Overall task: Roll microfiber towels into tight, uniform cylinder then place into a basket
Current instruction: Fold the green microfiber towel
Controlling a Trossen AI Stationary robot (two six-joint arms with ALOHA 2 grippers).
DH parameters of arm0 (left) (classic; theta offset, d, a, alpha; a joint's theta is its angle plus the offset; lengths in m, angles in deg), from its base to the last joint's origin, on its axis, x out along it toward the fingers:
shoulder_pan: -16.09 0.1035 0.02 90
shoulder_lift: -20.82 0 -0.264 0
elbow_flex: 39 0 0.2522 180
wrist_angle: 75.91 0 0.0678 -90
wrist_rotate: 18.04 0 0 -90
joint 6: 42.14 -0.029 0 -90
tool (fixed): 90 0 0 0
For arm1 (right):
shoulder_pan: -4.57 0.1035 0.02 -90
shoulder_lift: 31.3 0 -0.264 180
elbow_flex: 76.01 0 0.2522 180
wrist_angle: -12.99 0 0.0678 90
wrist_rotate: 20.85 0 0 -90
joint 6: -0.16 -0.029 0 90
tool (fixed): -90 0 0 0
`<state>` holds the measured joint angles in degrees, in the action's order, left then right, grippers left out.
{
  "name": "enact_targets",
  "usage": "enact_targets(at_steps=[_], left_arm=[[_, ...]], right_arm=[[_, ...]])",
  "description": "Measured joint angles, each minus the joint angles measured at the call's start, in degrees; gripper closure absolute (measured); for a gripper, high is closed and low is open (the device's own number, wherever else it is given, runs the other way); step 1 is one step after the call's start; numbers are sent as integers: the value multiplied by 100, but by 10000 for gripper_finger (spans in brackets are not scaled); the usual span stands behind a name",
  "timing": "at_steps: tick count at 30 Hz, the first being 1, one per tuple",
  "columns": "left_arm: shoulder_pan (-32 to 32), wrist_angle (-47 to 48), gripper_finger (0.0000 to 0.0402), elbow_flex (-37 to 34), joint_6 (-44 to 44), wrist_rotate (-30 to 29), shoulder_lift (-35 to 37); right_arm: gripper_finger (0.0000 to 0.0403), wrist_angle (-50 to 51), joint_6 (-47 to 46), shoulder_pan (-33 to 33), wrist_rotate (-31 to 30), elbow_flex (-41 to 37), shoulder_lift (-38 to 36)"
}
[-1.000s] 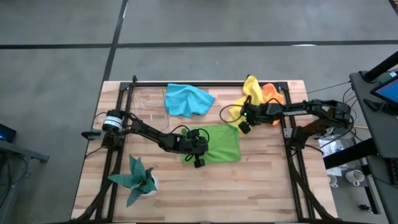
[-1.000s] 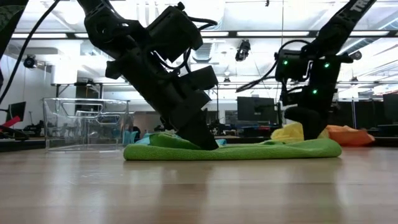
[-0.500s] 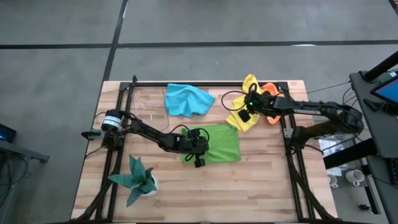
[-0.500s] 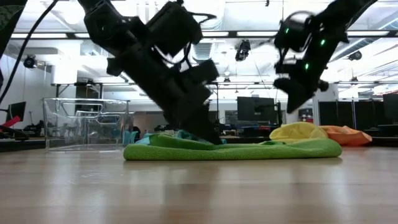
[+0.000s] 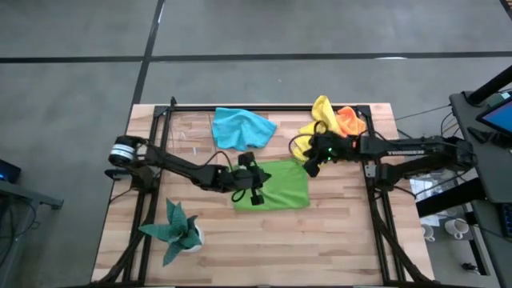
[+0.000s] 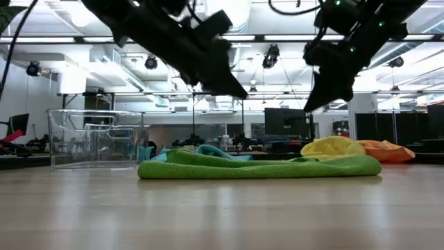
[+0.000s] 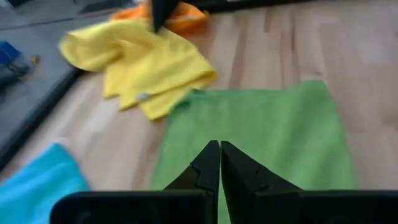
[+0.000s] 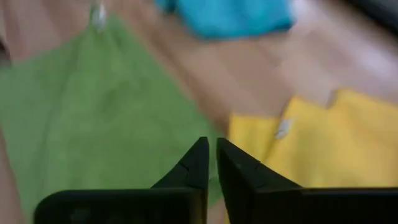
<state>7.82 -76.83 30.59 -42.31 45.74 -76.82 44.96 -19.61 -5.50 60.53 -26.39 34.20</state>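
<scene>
The lime green towel lies spread flat on the wooden table, with its left end bunched a little. My left gripper hangs shut above that left end, clear of it. My right gripper hovers above the green towel's far right corner, beside the yellow towel. Its fingers are all but together and hold nothing. The orange towel lies crumpled at the far right and the blue towel at the far middle. The clear basket stands at the far left.
A teal plant in a white pot stands near the front left corner. A black metal frame runs along the table's far edge and down both sides. Bare wood lies in front of the green towel.
My left gripper has risen off the green towel's left end and tipped closer to level. My right gripper has lifted away from the yellow towel and now hangs well above the table, over the green towel's far right corner. The green towel has stayed where it was.
</scene>
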Motion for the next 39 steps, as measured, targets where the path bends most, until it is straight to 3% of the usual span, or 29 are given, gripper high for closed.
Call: enact_targets(at_steps=[8,13,20,25,39], left_arm=[[62,-1578,402,-1370,-20,518,1215],[117,-1816,402,-1941,306,977,1821],[103,-1842,402,-2203,431,1014,2224],[105,-1765,402,-2241,429,1007,2275],[107,-1733,402,-2216,427,988,2253]], right_arm=[[271,-127,-262,510,-206,-5,1085],[232,-326,-919,422,-299,-14,1591],[228,-426,-1599,251,-213,13,2048],[242,-780,-1686,254,41,29,2134],[246,-832,-1915,254,25,51,2352]])
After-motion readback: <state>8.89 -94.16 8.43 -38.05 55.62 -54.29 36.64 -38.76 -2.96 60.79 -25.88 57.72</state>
